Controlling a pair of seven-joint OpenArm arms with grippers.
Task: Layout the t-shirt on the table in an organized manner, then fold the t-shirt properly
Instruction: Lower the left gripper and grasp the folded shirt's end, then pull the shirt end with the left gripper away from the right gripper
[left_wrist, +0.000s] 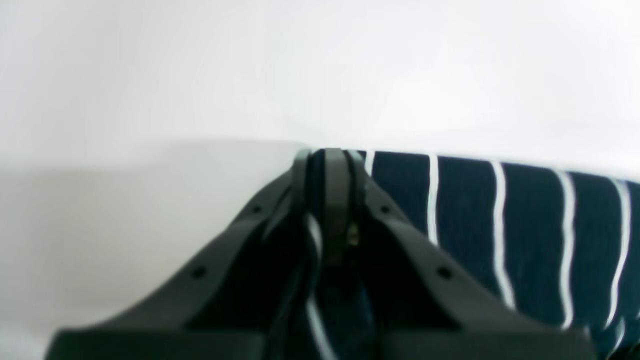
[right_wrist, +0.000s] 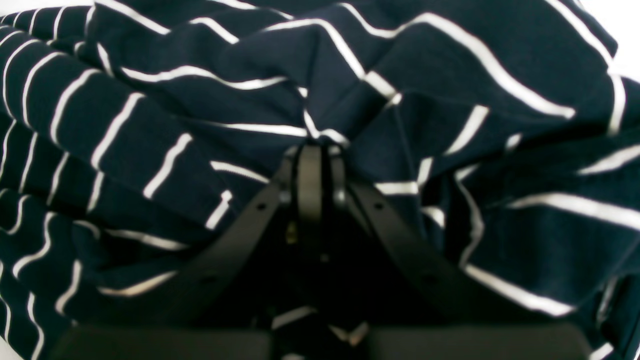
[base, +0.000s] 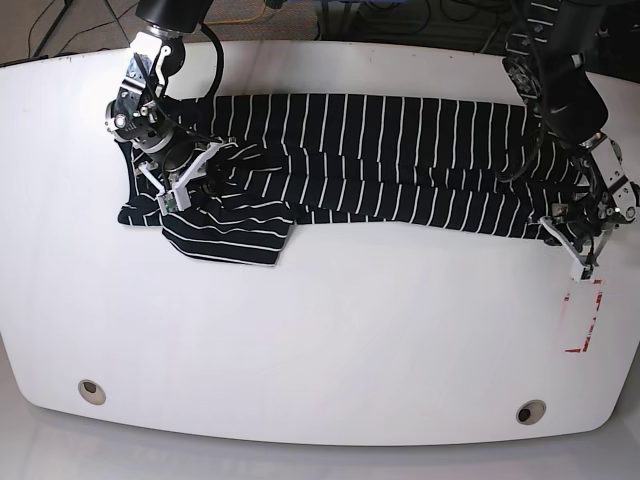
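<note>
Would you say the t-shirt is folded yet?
Partly: the t-shirt lies as a long rumpled band across the table, bunched at one end.

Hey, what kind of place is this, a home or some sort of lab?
Probably a robotics lab or test bench: a white table with metal-ringed holes, cables on the floor behind it, and two robot arms working a striped t-shirt.

The dark navy, white-striped fabric t-shirt (left_wrist: 525, 235) runs off the right and lower edges of the left wrist view, where everything is soft with blur. Cloth pinched between the black fingers (left_wrist: 336, 190) of the left gripper (left_wrist: 327, 165) disappears behind them. In the right wrist view, folds bunched at the right gripper (right_wrist: 315, 150) bury its fingertips, and the shirt spills past every edge there.
</note>
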